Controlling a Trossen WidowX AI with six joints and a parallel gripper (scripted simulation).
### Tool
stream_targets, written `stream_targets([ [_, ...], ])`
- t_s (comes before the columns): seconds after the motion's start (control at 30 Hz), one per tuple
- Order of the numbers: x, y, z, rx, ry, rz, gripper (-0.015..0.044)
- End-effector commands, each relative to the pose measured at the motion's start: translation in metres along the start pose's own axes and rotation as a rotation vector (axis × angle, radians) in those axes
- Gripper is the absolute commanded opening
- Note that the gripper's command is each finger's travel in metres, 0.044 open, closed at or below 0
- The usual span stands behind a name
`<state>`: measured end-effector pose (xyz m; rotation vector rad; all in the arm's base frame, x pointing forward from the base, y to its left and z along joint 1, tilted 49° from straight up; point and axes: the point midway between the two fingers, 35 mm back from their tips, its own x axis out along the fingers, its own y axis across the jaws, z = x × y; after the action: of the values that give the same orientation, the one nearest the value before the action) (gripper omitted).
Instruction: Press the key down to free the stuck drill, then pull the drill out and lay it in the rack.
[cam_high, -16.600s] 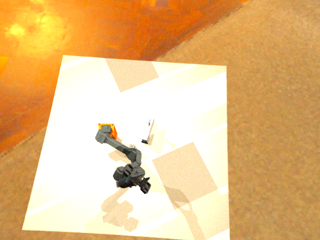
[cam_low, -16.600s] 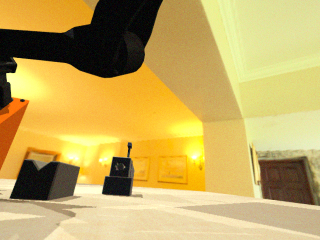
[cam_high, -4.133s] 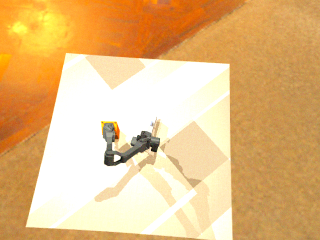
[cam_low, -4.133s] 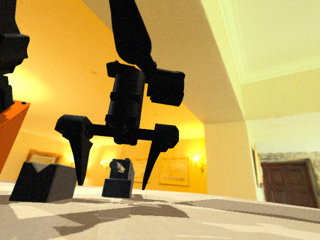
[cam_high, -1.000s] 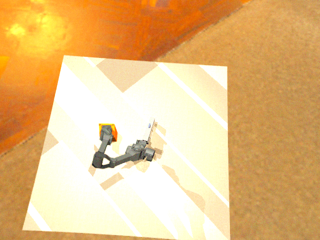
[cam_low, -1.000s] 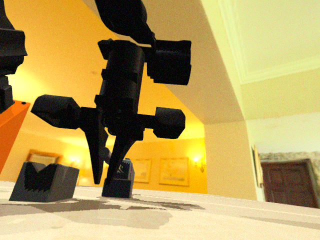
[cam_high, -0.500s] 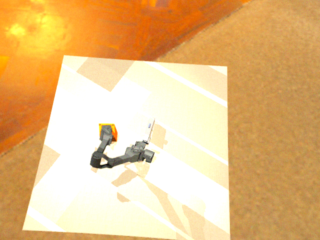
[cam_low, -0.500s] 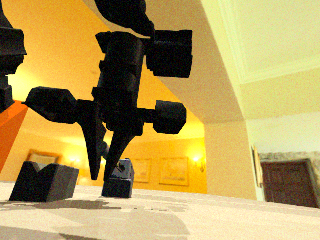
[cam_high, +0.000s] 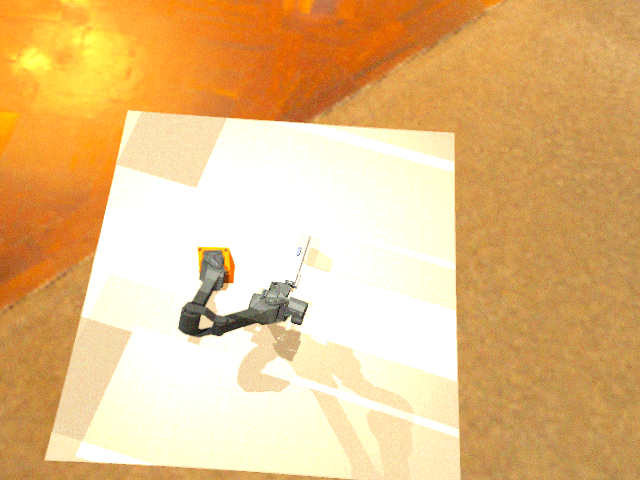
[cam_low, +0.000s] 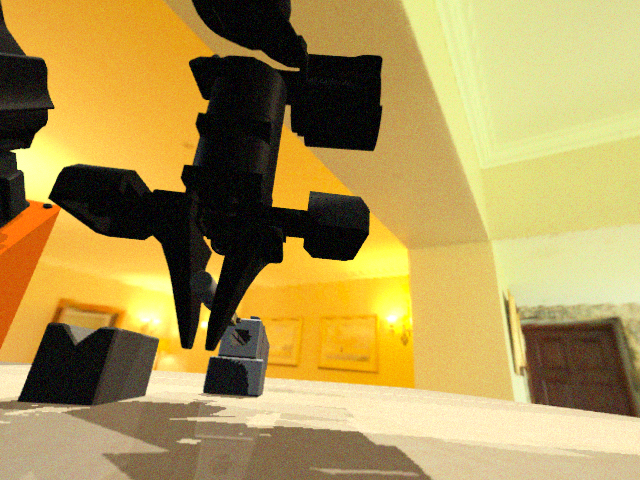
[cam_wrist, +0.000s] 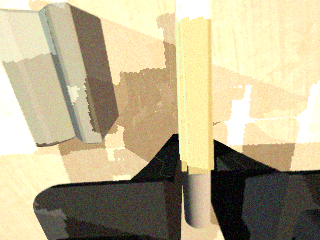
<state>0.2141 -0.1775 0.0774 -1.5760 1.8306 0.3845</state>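
The drill (cam_low: 204, 288) (cam_wrist: 196, 90) is a thin rod with a grey end and a long yellowish part. My gripper (cam_low: 199, 347) (cam_wrist: 187, 140) is shut on it near the grey end, above the table. In the exterior view the drill slants down toward the slate grey block (cam_low: 255, 374) (cam_high: 305, 245); whether its far end is still inside cannot be told. A small blue piece (cam_high: 298, 251), possibly the key, shows on the block. The rack (cam_low: 124, 361) (cam_wrist: 95, 65), a dark grey V-notched block, stands left of the gripper in the exterior view.
The orange arm base (cam_high: 227, 263) (cam_low: 25, 248) stands left of the gripper. The arm's elbow (cam_high: 190, 320) bends out to the left in the top view. The pale square table top (cam_high: 413, 206) carries broad shadows of the arm.
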Motion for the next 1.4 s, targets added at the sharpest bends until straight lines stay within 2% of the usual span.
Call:
stream_targets([
  [0.0, -0.003, 0.0, 0.0, 0.004, 0.0, -0.004, 0.0],
  [1.37, -0.019, 0.004, 0.004, 0.004, -0.001, -0.004, 0.0],
])
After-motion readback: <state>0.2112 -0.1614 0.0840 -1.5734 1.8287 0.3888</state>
